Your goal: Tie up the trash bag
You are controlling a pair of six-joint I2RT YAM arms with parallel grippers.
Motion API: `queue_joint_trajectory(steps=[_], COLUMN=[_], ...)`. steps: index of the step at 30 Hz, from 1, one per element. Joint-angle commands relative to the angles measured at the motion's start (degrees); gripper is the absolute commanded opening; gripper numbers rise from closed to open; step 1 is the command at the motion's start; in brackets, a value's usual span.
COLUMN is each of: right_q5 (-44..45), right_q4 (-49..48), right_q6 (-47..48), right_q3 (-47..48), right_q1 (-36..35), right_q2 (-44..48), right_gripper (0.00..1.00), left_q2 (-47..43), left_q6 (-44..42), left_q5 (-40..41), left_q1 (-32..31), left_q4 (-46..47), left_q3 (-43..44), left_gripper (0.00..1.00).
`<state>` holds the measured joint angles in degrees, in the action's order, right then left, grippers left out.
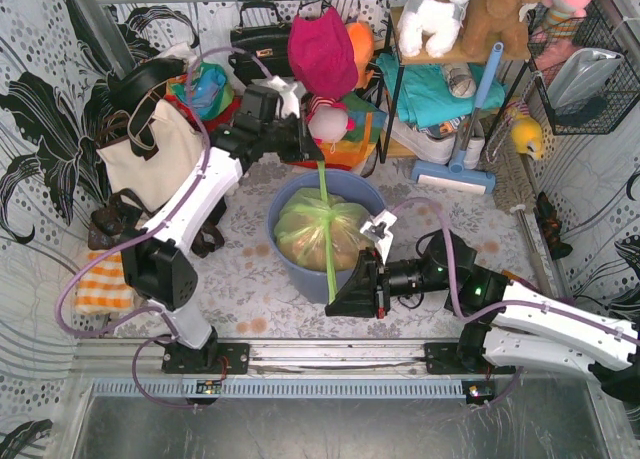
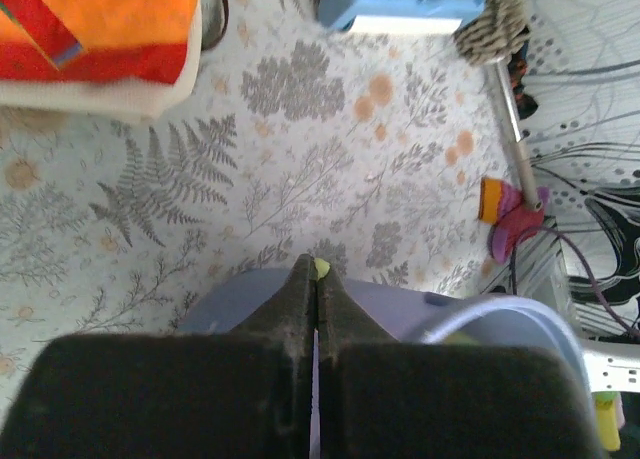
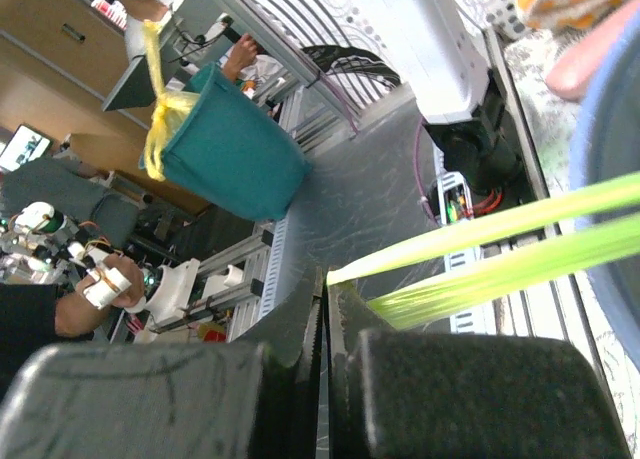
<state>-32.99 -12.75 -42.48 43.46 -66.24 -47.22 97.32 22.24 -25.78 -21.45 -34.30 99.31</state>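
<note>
The light-green trash bag (image 1: pixel 310 234) sits bunched in the blue-grey round bin (image 1: pixel 352 191), with tan paper showing through. Two thin strips of the bag's top are pulled taut in a line across it. The far strip (image 1: pixel 322 179) runs up to my left gripper (image 1: pixel 318 155), which is shut on its end. Only a green nub (image 2: pixel 321 268) shows at the left gripper (image 2: pixel 317 275) tips, over the bin (image 2: pixel 410 309). The near strip (image 1: pixel 329 269) runs down to my right gripper (image 1: pixel 334 301), shut on it. In the right wrist view the green strips (image 3: pixel 500 247) leave the right gripper (image 3: pixel 328 281) to the right.
A cream tote bag (image 1: pixel 150 159) stands at the left and an orange striped cloth (image 1: pixel 100 284) lies near the left arm's base. Behind the bin are a pink cap (image 1: pixel 322 54), coloured bags, a shelf with plush toys (image 1: pixel 440 14) and a blue brush (image 1: pixel 458 169).
</note>
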Motion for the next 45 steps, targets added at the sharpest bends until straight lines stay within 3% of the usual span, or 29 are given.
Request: queue_joint_trajectory(steps=[1,6,10,19,22,27,33,39,41,43,45], right_q5=[-9.43,-8.75,-7.13,15.11,27.54,41.04,47.24,51.38,51.88,51.89,51.54], right_q4=[-9.89,-9.02,-5.73,2.44,5.92,2.82,-0.39,-1.27,-0.61,0.17,1.92], right_q6=[-6.99,-6.85,-4.66,7.05,11.42,18.76,27.68,30.17,30.09,29.12,28.65], right_q3=[-4.32,-6.72,-2.90,13.46,19.37,24.32,29.47,30.45,30.18,30.13,31.01], right_q1=[-2.63,-2.76,-2.76,-2.78,-2.76,-2.76,-2.77,-2.76,-2.79,-2.76,-2.82], right_q2=[3.93,5.80,5.36,1.30,-1.78,-6.04,-10.59,-11.66,-11.33,-10.83,-10.54], right_gripper=[0.00,0.00,0.00,0.00,0.00,0.00,0.00,0.00,0.06,0.20,0.32], left_q2=[3.82,7.79,8.16,-6.77,-12.09,-17.13,-20.23,-21.15,-21.44,-21.63,-21.77], left_q6=[-3.84,-5.19,-5.01,-6.15,-7.95,-7.29,-4.08,-4.63,-4.38,-4.33,-4.84], left_q5=[10.47,11.52,10.31,1.61,-0.09,-2.56,-5.82,-8.98,-8.94,-8.78,-7.69], left_q1=[2.04,2.20,2.12,-2.23,-6.11,-10.13,-11.95,-12.21,-12.18,-12.21,-12.16], left_q4=[11.67,9.58,7.60,18.65,23.17,26.81,30.87,32.78,33.20,33.49,32.86], left_q3=[-2.17,2.46,6.80,0.65,-3.01,-4.65,-5.32,-8.53,-9.46,-9.91,-9.82], left_gripper=[0.00,0.00,0.00,0.00,0.00,0.00,0.00,0.01,0.05,0.11,0.25])
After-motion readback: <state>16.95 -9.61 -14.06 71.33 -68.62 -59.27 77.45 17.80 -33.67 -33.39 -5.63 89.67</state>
